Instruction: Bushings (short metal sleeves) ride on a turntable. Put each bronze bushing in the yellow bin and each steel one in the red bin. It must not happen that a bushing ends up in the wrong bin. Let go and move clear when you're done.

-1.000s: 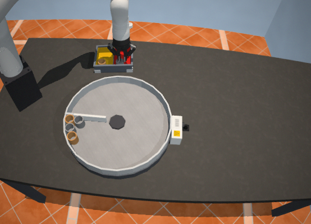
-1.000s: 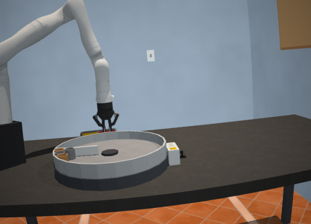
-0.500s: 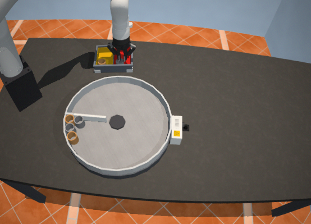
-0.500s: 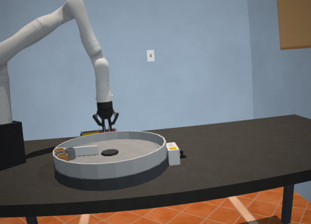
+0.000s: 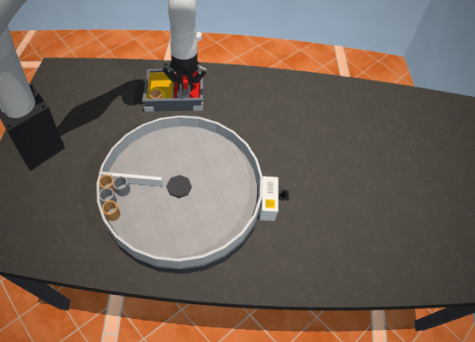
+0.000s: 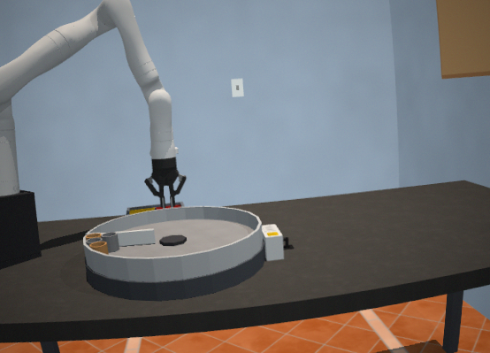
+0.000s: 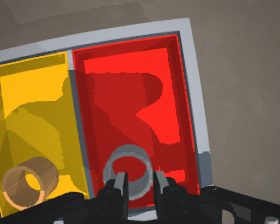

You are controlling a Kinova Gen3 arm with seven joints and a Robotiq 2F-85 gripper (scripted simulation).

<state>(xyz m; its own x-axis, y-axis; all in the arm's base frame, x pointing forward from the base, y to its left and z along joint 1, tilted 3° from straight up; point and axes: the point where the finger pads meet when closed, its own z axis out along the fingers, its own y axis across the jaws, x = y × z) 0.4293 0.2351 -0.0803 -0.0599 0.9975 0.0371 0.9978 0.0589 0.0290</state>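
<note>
Okay, so my hand (image 5: 184,89) (image 6: 168,204) (image 7: 140,185) is over the red bin (image 5: 196,88) (image 7: 156,62), fingers slightly apart with nothing clamped, one steel bushing (image 5: 183,95) (image 7: 109,167) below them. One bronze bushing (image 5: 155,93) (image 7: 48,172) sits in the yellow bin (image 5: 159,81) (image 6: 141,211) (image 7: 31,85); two bronze and two steel ones are bunched on the turntable (image 5: 214,217) (image 6: 177,269).

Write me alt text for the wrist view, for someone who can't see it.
A steel ring sits in the red bin below the claw's parted fingertips. In the yellow bin, on the left, lies a bronze ring.
</note>
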